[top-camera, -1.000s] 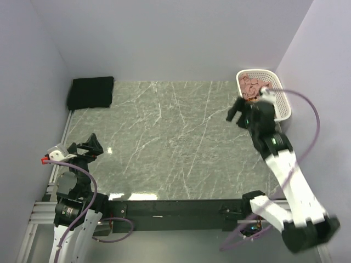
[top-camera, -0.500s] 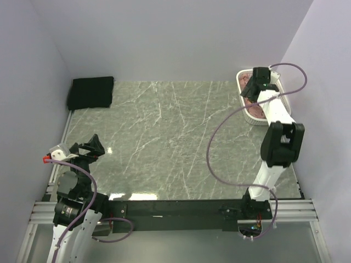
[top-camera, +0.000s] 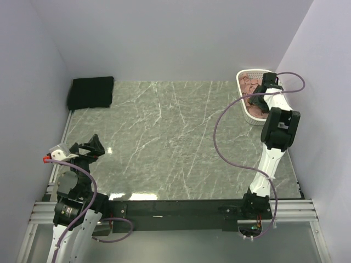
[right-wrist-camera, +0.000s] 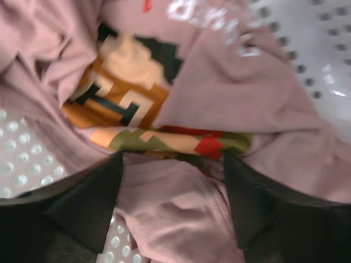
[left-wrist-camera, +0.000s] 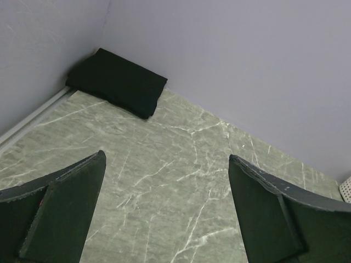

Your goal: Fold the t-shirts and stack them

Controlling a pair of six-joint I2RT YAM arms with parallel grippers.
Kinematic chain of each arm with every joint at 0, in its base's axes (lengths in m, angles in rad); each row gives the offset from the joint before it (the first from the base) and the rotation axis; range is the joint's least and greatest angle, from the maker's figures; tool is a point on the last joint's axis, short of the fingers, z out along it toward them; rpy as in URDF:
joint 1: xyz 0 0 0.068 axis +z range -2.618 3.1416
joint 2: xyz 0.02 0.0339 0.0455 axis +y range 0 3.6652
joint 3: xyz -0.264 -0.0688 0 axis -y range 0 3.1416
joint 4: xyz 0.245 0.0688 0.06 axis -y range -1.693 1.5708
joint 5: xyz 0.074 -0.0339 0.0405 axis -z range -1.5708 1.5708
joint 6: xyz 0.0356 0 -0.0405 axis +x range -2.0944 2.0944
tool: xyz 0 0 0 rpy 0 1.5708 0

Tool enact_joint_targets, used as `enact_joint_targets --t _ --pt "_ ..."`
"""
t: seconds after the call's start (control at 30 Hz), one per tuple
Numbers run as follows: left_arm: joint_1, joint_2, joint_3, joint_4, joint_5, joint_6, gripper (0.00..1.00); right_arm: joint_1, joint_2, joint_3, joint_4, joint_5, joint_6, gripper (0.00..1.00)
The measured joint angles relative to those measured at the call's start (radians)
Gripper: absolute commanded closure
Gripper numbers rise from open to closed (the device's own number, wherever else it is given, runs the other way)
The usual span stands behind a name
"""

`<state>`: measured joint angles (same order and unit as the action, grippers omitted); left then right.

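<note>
at the two o'clock corner of the table [top-camera: 164,137], seen from above, the right gripper [top-camera: 255,99] reaches down into the white basket [top-camera: 240,76], where the pink t-shirt [top-camera: 249,85] lies crumpled; it has to come out before it can be folded. the black t-shirt [top-camera: 90,92] sits folded at ten o'clock, likely as the base of the stack. the left gripper [top-camera: 90,145] waits at eight o'clock, clear of the work.

from the left wrist, the left gripper [left-wrist-camera: 167,159] has its jaws wide apart over bare table [left-wrist-camera: 181,186], holding nothing, with the black t-shirt [left-wrist-camera: 118,82] well off at eleven o'clock.

from the right wrist, the right gripper [right-wrist-camera: 173,159] has its fingers apart, straddling a raised hump of the pink t-shirt [right-wrist-camera: 219,93] just below the cartoon print [right-wrist-camera: 126,82]; a bunched ridge gives the pads something to pinch. the cloth looks not yet clamped. basket [right-wrist-camera: 16,159] mesh shows at eight o'clock.
</note>
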<state>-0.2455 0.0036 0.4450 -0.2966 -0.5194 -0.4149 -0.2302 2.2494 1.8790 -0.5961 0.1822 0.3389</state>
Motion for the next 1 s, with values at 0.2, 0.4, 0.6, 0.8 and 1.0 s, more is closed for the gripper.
enact_joint_targets --t 0.2,0.4,0.6,0.8,1.0 --pt "0.000 0.000 0.000 0.000 0.000 0.000 0.01 0.001 0.016 0.007 -0.021 -0.072 -0.022 0.90" --pt "0.000 0.000 0.000 0.000 -0.001 0.000 0.00 0.004 -0.023 0.006 -0.031 -0.067 -0.015 1.00" --pt "0.000 0.000 0.000 -0.001 0.000 -0.001 0.01 0.034 -0.251 0.024 -0.043 -0.013 -0.028 1.00" --pt "0.000 0.000 0.000 -0.001 0.000 -0.001 0.01 0.119 -0.482 0.216 -0.046 -0.007 -0.082 1.00" --pt "0.000 0.000 0.000 -0.002 0.000 -0.002 0.01 0.376 -0.695 0.254 -0.037 -0.028 -0.140 1.00"
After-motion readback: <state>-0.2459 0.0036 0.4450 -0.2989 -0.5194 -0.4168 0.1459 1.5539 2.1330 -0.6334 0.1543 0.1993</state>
